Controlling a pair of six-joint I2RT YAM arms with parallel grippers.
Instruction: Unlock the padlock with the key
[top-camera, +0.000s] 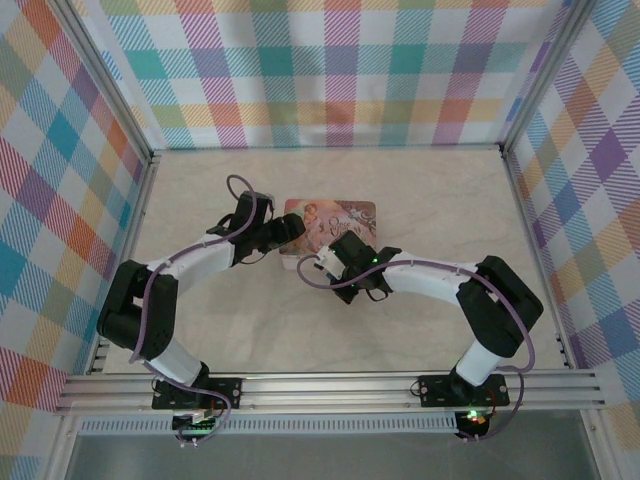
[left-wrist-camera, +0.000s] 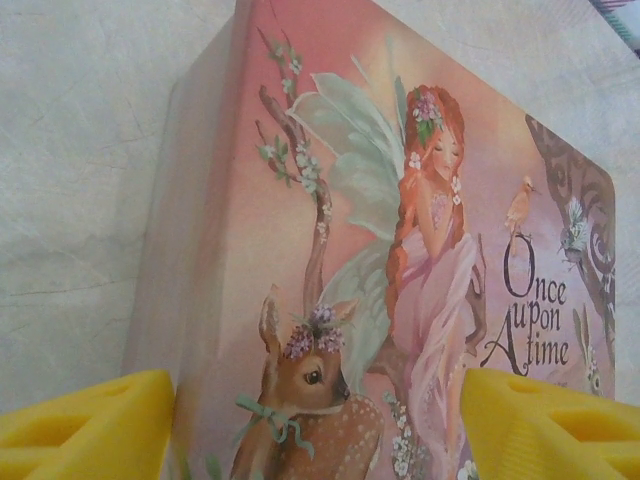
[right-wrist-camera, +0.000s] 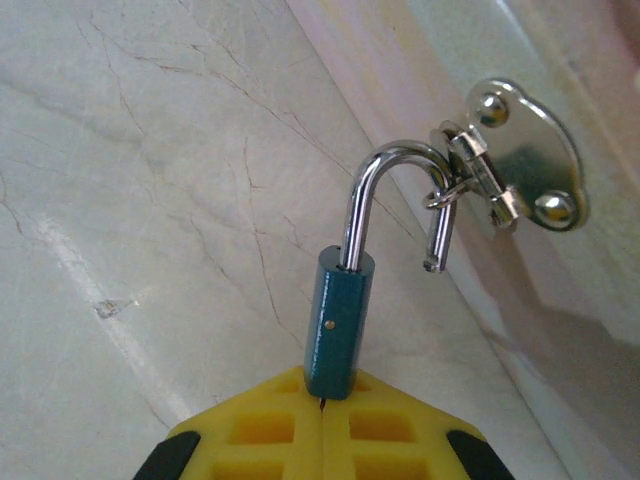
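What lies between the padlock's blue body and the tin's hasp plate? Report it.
Only the padlock's silver shackle, its free end out of the body, hooked through the hasp plate's ring; the right wrist view shows it.

Two arms are counted, the left arm and the right arm, each ended by one gripper: the left gripper, the right gripper. Four yellow fingers are seen. One pink tin, one padlock, one barely visible key and one clasp plate with two rivets are counted.
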